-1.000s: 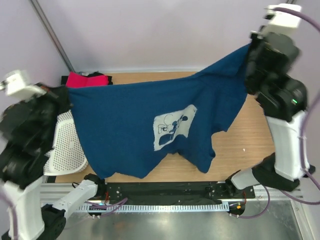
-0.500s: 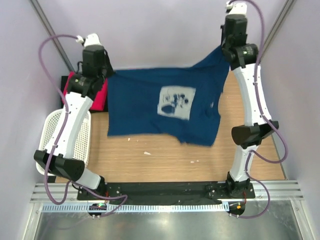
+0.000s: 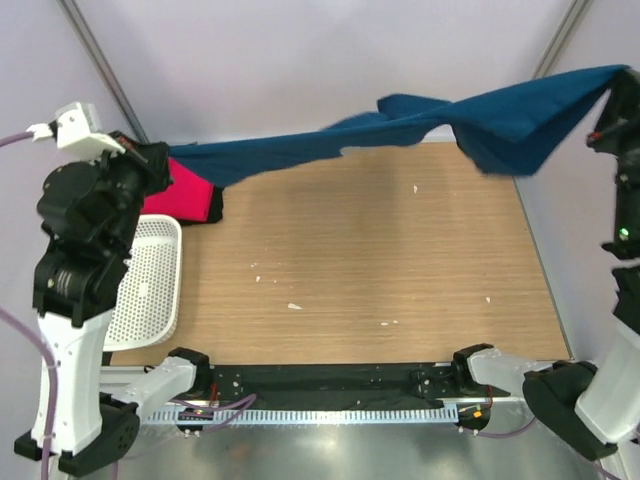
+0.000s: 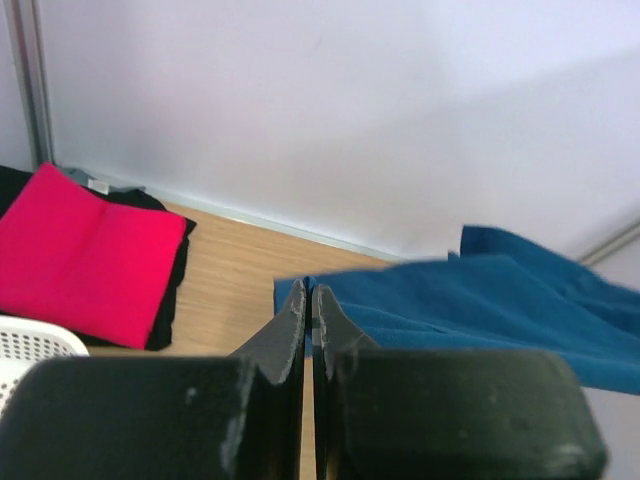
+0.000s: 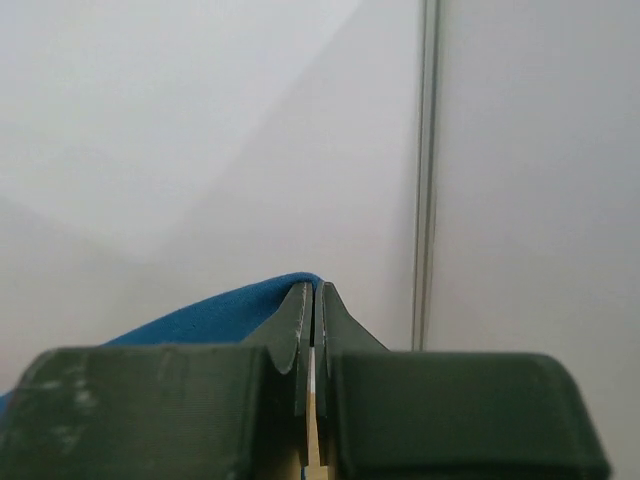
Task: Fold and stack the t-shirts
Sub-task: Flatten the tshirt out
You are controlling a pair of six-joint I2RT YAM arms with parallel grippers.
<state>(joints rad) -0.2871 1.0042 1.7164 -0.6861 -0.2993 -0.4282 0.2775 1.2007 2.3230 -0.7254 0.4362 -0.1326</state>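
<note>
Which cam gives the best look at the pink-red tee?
Left wrist: the pink-red tee lies folded on a black tee, nearly all in view. Top external shows only a patch, partly hidden by the left arm and the blue tee. Right wrist: none of it.

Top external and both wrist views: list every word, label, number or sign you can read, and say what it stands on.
None: no view holds legible text.
The navy t-shirt, stretched in the air, shows no print from these angles.
The pink-red t-shirt and the white perforated basket carry no lettering.
</note>
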